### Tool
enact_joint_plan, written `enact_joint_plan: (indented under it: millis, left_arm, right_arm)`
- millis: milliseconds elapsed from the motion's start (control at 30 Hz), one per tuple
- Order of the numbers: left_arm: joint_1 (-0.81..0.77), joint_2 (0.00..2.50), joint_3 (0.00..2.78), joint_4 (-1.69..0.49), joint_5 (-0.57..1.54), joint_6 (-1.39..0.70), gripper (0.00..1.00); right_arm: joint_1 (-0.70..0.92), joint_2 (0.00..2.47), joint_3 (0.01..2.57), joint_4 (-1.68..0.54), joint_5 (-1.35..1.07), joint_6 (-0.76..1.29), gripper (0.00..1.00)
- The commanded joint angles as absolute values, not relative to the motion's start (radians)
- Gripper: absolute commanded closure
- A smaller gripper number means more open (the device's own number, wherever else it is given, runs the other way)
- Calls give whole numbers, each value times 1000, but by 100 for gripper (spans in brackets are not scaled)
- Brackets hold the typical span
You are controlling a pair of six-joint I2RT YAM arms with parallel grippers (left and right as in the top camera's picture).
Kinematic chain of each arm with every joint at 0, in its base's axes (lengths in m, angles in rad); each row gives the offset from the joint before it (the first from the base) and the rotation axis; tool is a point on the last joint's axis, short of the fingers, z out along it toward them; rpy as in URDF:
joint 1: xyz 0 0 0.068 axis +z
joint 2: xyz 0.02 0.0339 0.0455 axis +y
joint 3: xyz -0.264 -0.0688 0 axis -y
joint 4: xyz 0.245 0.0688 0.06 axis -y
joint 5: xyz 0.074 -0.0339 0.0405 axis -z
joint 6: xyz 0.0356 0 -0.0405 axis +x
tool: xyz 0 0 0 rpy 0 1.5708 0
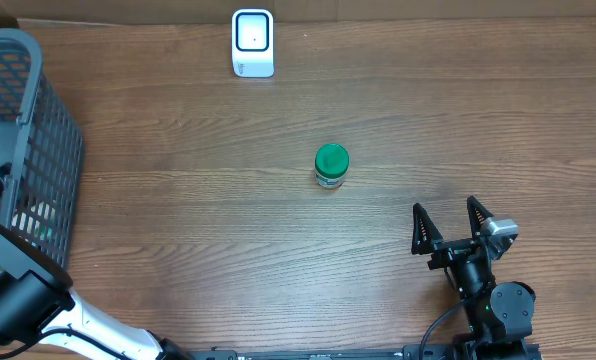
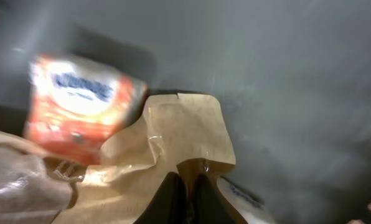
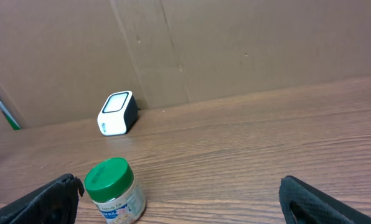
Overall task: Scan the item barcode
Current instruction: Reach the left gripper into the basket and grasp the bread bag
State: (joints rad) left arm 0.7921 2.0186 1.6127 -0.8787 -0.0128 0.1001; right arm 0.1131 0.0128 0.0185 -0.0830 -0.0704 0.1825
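Slippage is the worry closest in. The bite takes only the lower edge of a tan pouch [image 2: 185, 124], crinkly stuff that could pull free as I lift. It could also fold over and hide its barcode, which I cannot see from here. My left claw [image 2: 185, 178] is pinched almost to nothing on that edge, down inside the basket [image 1: 48, 130], and I judge the pouch is the item to scan. An orange packet [image 2: 79, 106] lies against it and might drag up too. Well out from the basket a green-lidded jar [image 1: 331, 165] stands upright. Beyond the jar, my right claw [image 1: 444, 206] gapes wide and empty. The white scanner [image 1: 253, 43] sits well apart from the basket, at the table's back edge.
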Motion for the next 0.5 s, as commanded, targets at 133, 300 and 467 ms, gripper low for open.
enact_joint_plan:
  millis: [133,300,467]
  left_arm:
    - [795,2021,1970,-1071,-21,-77,96]
    - [789,1989,2114,-1150,62,-95,96]
    - [774,1924,2183,-1156,123,-113,96]
  right_arm:
    - [118,3,8,-80,-65,178,0]
    - [118,3,8,-80,-65,178,0]
    - [118,3,8,-80,-65,178,0]
